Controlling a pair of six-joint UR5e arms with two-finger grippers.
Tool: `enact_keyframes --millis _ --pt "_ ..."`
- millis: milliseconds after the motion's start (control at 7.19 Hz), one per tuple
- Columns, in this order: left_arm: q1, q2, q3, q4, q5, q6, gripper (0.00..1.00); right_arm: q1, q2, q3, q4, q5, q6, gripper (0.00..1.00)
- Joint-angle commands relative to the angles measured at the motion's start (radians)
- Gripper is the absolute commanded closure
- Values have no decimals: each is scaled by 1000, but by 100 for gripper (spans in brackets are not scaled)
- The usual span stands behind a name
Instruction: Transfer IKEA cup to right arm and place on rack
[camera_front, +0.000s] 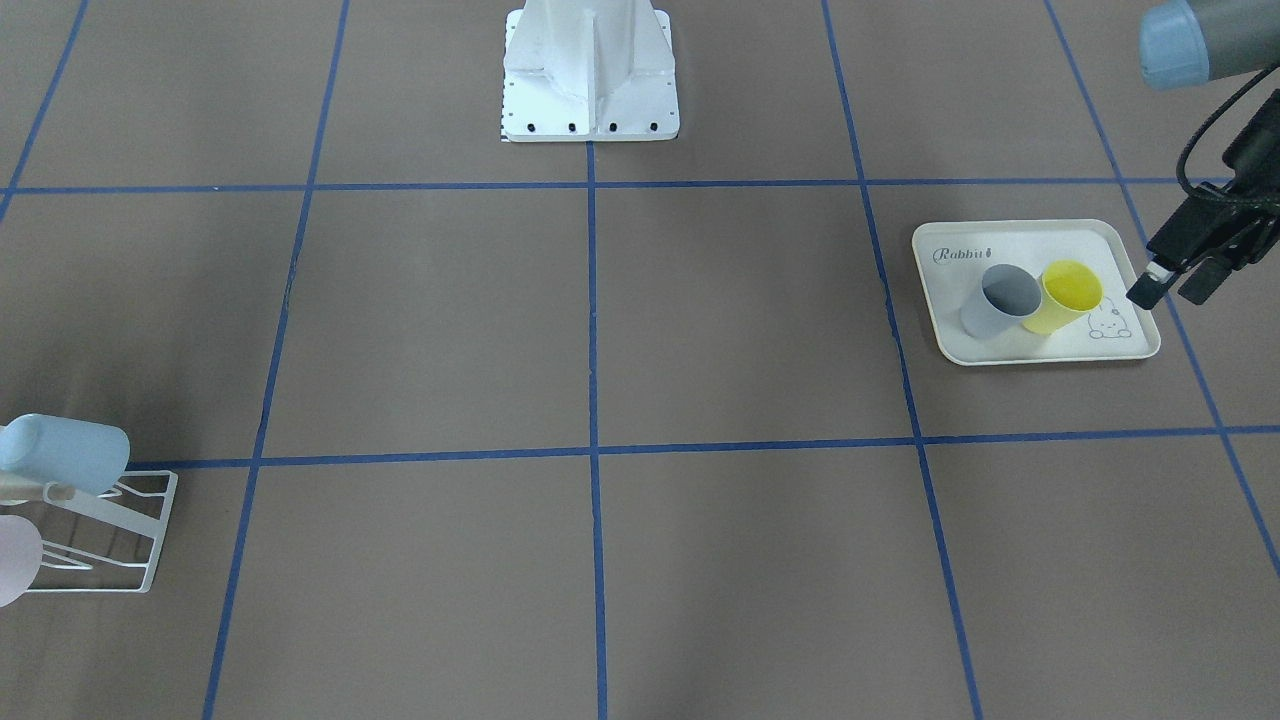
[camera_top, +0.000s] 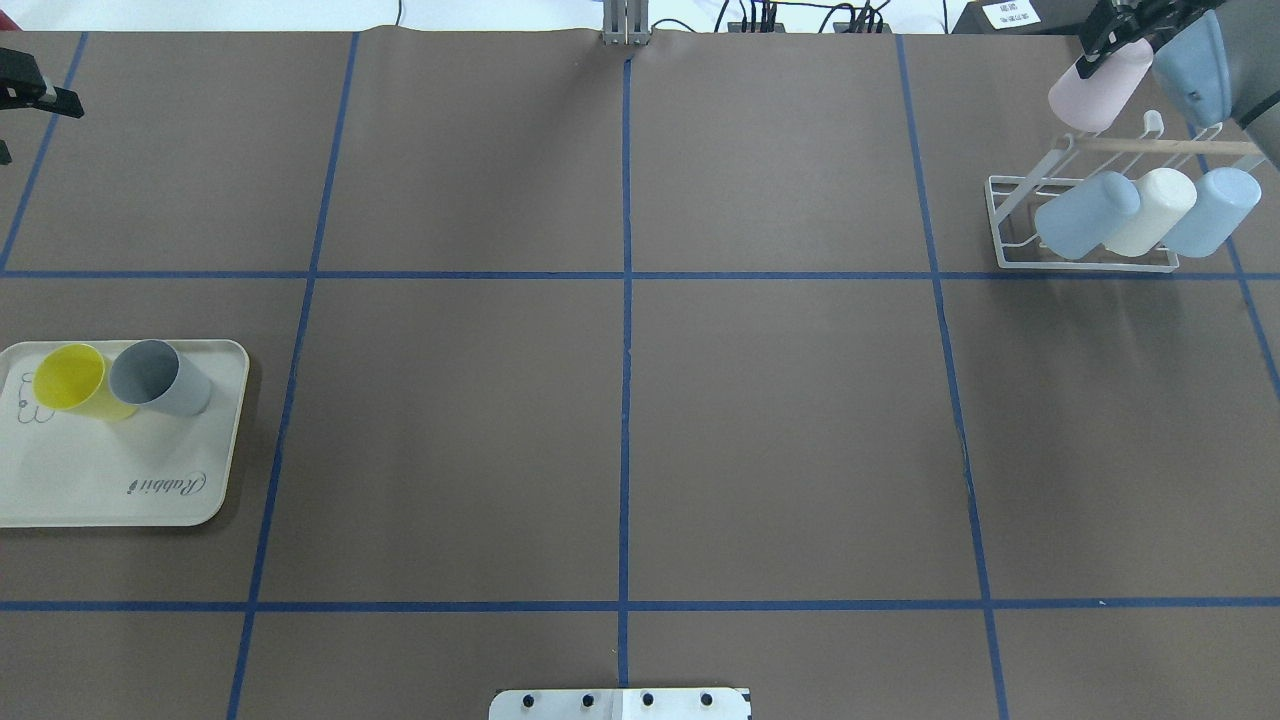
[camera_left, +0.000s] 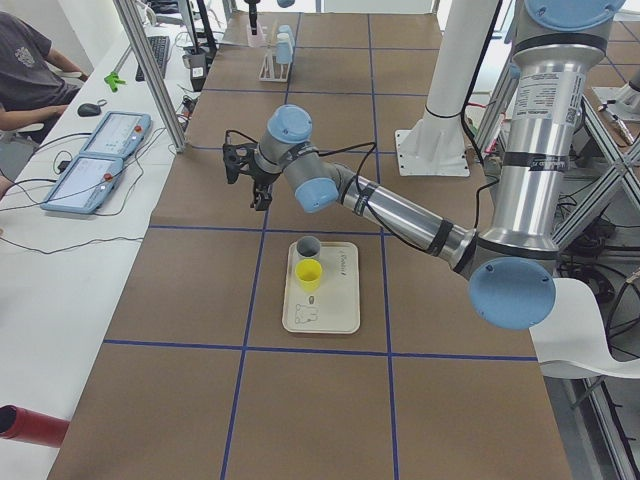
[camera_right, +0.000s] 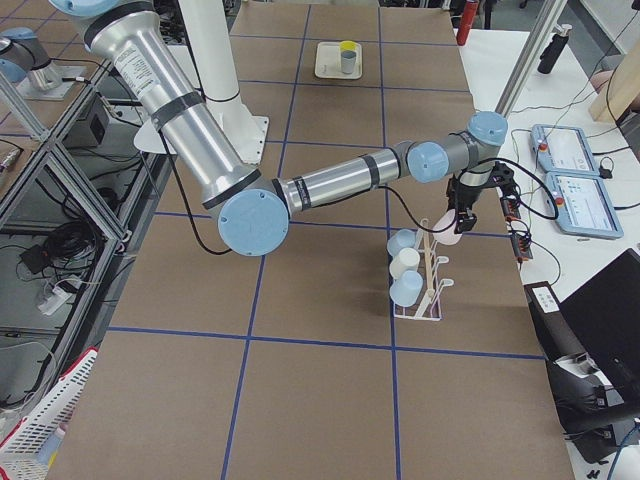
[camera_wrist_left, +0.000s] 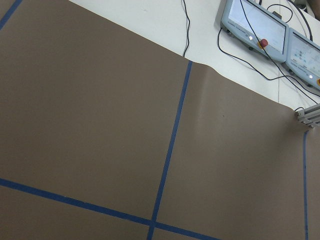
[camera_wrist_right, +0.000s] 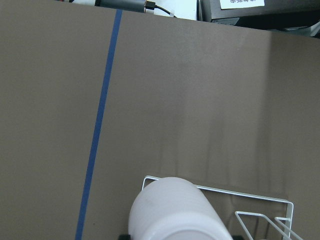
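pink cup (camera_wrist_right: 172, 210) pinched by right gripper (camera_top: 1098, 50) over rack (camera_top: 1000, 225): placing step; next, lower it onto a free prong. left gripper (camera_front: 1170, 290) spread, empty.

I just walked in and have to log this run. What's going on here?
The right hand holds a pink cup at the end of the white rack, not yet released. The rack carries two blue cups and a white cup. The left hand hangs open and empty beside the rabbit tray, where a yellow cup and a grey cup sit.
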Motion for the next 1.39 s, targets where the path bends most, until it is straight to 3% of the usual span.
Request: enact_keyframes --millis 0,556,695,834,973,1251 --pt "0 -1 0 3 -1 -1 0 -4 -7 -5 6 -1 -1 64" --pt "2 -10 -23 55 -3 -2 0 -25 -28 -29 44 -2 -1 63" --pt "2 -10 -29 60 -3 -2 0 -34 -27 -31 46 -2 1 47" --pt "2 -10 -29 61 -3 -2 0 -35 -27 -31 46 -4 1 7" --pt "3 -10 -28 61 -3 -2 0 -35 -28 -31 49 -2 -1 1" --pt "8 3 -14 64 11 13 0 -24 -24 -12 49 2 -2 1"
